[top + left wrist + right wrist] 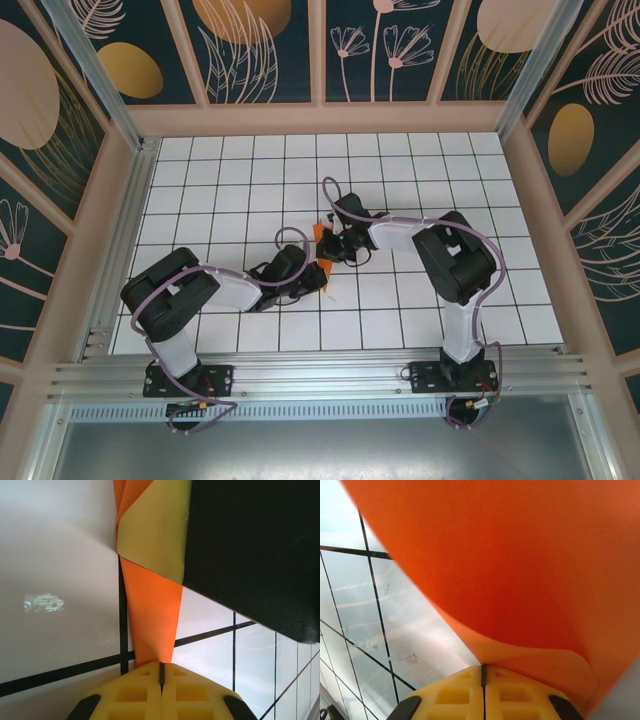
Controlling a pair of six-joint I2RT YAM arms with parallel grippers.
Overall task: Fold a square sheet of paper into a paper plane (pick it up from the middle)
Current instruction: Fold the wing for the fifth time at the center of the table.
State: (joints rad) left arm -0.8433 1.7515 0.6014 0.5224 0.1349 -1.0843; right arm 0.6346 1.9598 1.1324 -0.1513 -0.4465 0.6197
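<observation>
1. Left gripper (pixel 161 672) is clenched tight on the square sheet of paper (pixel 152 615). What shows is a narrow, creased, layered orange strip running straight out ahead of its fingertips.
2. Right gripper (pixel 483 672) is pinched shut on the same sheet. Ahead of it the paper bows up and away in a big curve, so it's slack there, not flat.
3. The two grippers sit nose to nose, the right one just ahead and to the right of the left one's tips. The paper looks lifted off the table (pixel 250 170), but I can't say for sure.
4. My take: let one gripper anchor while the other swings slowly, so the layers stay lined up on the crease. Don't pull them apart, thin paper would probably rip at the pinch.
5. I'd press it down on the table below the grippers before letting go, or that curve will likely spring open.
</observation>
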